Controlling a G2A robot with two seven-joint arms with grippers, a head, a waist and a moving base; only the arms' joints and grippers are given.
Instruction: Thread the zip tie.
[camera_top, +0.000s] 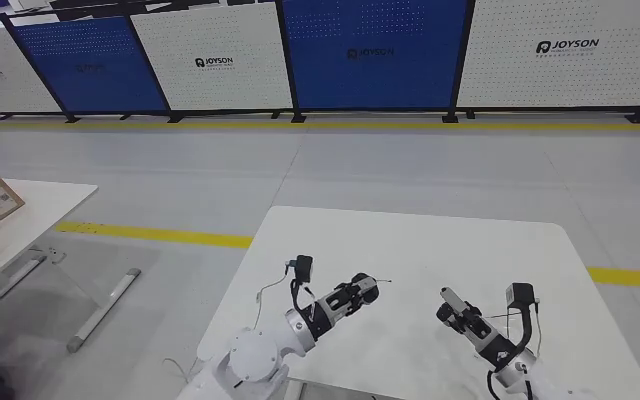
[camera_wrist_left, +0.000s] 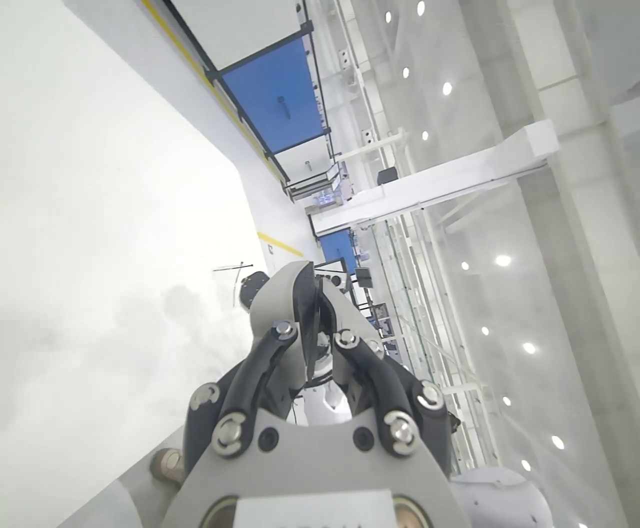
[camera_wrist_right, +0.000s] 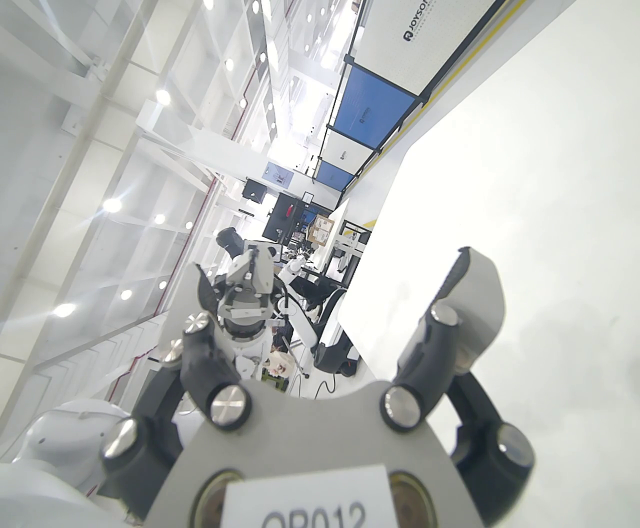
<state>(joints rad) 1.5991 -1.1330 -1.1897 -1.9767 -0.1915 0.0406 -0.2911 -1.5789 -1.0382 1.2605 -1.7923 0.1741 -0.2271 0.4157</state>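
Jaws first: left gripper (camera_wrist_left: 315, 280) is clamped, dark pads (camera_wrist_left: 306, 307) pressed together along their length. Right gripper (camera_wrist_right: 336, 272) is released, fingers (camera_wrist_right: 472, 285) spread wide.

Biggest thing in view is the row of blue and white pegboard panels (camera_top: 375, 55) across the far side of the floor. A yellow floor line (camera_top: 150, 234) runs nearer the robot and passes behind the work table's far corners.

White table (camera_top: 420, 250), rounded corners, has both arms over its near half. A second white table (camera_top: 45, 200) pokes in at the left edge of the top view, well apart from the work table.

Left arm (camera_top: 315, 315) angles up and to the right from the robot. Right arm (camera_top: 495, 345) angles up and to the left. The two grippers face each other across a gap, near but not touching. Right wrist view shows the left gripper farther off, just beside one of the right gripper's own fingers.

Last, the zip tie (camera_top: 384, 283): a thin dark strand sticking out of the left gripper's tip, over the middle of the table. It points toward the right gripper, and its free end stops short of it with bare tabletop between. Left jaws look closed on the strand's other end. The grip point itself is too small to resolve in the top view. Can't tell whether the thin dark edge between the pads in the left wrist view is the tie.
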